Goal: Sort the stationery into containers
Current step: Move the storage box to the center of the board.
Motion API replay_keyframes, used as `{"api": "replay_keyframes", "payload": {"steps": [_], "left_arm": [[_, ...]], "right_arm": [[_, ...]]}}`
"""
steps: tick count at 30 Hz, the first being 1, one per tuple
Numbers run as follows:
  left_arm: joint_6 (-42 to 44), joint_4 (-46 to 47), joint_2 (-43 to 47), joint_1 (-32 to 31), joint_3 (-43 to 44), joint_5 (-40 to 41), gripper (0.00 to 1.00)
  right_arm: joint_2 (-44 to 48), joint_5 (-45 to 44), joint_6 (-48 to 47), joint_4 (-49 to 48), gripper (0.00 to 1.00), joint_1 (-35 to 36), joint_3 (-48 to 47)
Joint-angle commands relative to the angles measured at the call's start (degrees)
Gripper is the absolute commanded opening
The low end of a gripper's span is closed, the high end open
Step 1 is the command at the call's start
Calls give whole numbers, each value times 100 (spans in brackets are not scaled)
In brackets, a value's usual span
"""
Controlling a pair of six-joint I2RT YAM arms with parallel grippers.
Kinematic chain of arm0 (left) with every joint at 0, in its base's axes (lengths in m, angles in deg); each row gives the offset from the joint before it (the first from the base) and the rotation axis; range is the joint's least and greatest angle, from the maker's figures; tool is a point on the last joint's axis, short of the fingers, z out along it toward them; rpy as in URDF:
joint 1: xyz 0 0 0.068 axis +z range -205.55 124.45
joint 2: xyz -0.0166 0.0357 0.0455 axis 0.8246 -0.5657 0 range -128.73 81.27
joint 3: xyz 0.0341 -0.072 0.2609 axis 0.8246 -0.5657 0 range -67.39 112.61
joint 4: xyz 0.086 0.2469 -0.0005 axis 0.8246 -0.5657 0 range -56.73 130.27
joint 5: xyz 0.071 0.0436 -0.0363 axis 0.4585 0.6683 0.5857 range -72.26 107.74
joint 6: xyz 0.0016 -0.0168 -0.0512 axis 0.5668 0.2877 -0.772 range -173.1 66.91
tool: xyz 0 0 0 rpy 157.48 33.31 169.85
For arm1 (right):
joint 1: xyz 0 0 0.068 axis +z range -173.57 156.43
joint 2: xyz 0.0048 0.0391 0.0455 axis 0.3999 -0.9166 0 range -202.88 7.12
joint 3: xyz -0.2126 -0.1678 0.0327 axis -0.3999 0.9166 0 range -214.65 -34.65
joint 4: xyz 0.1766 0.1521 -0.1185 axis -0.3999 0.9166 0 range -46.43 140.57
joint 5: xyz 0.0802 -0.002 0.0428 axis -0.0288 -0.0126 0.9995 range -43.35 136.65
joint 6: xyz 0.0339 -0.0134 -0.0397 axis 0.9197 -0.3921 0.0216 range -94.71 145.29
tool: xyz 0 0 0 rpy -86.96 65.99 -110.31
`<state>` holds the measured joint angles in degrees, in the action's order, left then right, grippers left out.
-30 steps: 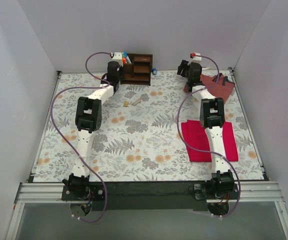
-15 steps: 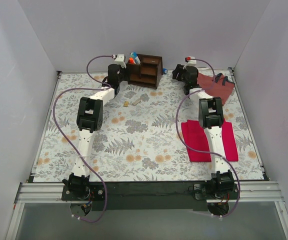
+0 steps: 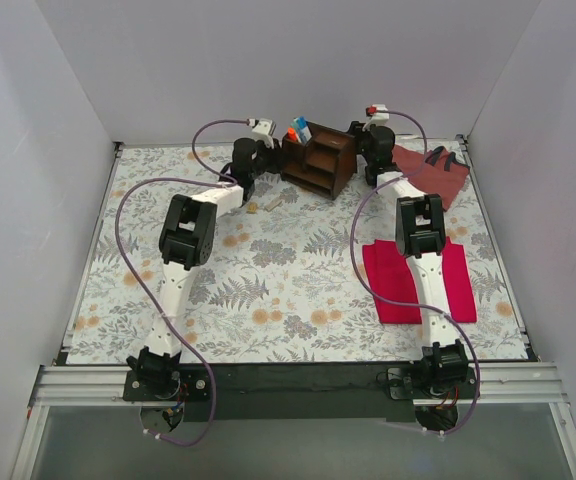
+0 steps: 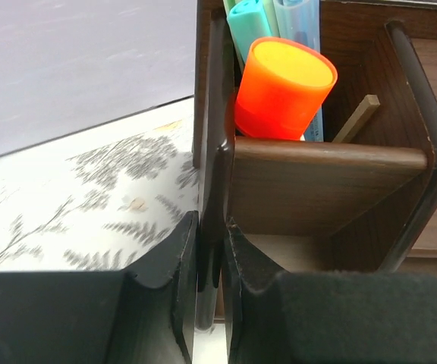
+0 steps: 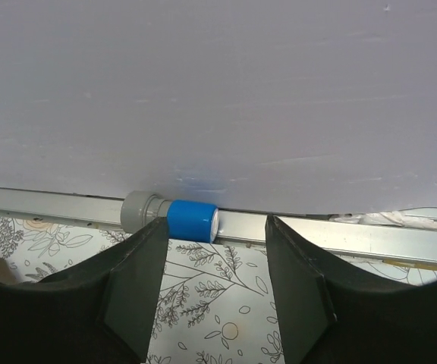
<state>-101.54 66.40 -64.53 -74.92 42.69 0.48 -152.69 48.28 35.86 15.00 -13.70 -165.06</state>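
The dark brown wooden organiser [image 3: 320, 162] stands skewed near the back wall. An orange-capped marker [image 4: 283, 87], a teal marker [image 4: 249, 21] and a blue pen [image 4: 298, 23] stand in its tall compartment. My left gripper [image 3: 272, 156] is shut on the organiser's left side wall [image 4: 212, 189]. My right gripper [image 3: 362, 142] is open and empty just right of the organiser, facing the back wall. A short blue-grey cylinder [image 5: 173, 218] lies against the back rail, just beyond the right gripper's fingertips. Two tan erasers [image 3: 252, 208] [image 3: 276, 200] lie on the mat in front of the organiser.
A reddish-brown bag [image 3: 436, 172] lies at the back right corner. A flat red cloth [image 3: 418, 282] lies under the right arm. White walls close in the back and sides, and a metal rail [image 5: 340, 239] runs along the back edge.
The left gripper has dragged the organiser to the right and turned it. The right gripper has barely moved and is just right of the organiser by the back wall.
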Motion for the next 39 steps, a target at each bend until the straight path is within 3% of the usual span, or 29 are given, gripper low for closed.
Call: {"api": "replay_keyframes", "payload": {"steps": [1,8,17,23,30,36,39], "left_arm": [[-219,-169,1139,469,-627,784,0],[133,-688,1974,725,-1603,987,0],[116,-1180,2846,690,-2772,1646,0],[-191,-1584,3066,690,-2896,2252,0],[-516,-1778,3180,690,-3019,2666,0],[-535,-1129,2785,628,-3054,2833,1],[-517,-899,2679,584,-3080,2868,7]], "right_arm": [[3,-365,-213,-219,64,-29,-388],[81,-479,50,-201,69,-90,-249],[28,-250,42,-201,69,-64,-345],[318,-427,402,-148,64,33,182],[942,47,-45,-174,63,15,928],[1610,487,-204,-491,62,15,2018],[1926,593,-265,-535,63,24,2466]]}}
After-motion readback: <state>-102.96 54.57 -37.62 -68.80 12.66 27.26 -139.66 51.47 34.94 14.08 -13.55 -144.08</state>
